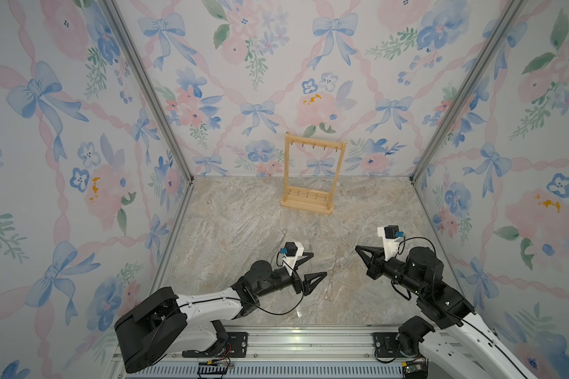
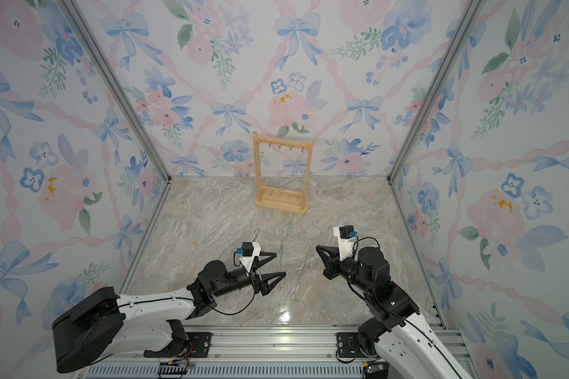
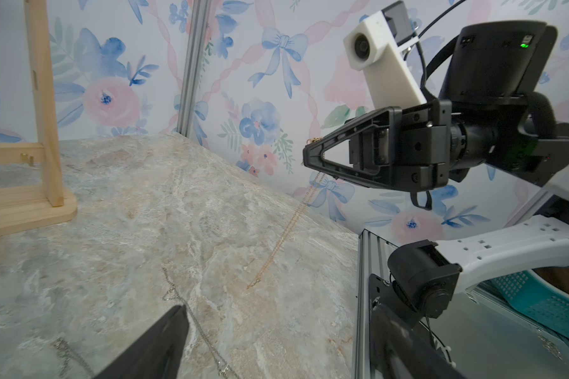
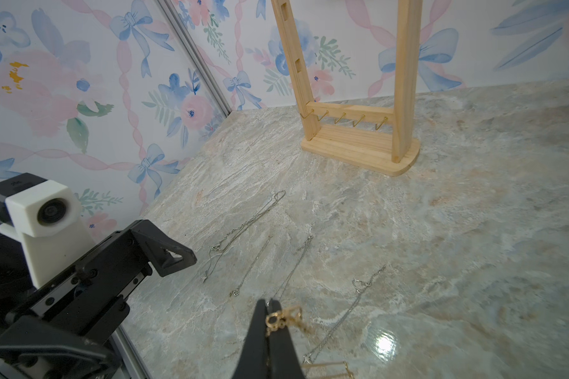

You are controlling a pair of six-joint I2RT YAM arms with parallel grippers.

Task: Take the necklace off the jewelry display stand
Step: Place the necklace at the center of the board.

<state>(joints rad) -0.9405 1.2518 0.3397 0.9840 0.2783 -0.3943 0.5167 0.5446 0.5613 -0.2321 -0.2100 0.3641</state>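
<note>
On the marbled tabletop [image 1: 243, 213], the jewelry display stand [image 1: 306, 206] stands bare, far beyond the right end effector [image 1: 358, 248], which pinches a gold necklace [image 3: 287, 231] trailing below it; the left end effector [image 1: 319, 263] gapes empty. Next, probably: hand the necklace over to the left.

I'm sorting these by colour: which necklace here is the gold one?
The gold necklace pinched in the right gripper, its chain trailing down to the table. The other necklaces are silver and lie loose on the table, held by nothing.

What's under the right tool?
A gold necklace hangs from the shut right tool down onto the table; the pinched stretch is hidden between its jaws.
</note>
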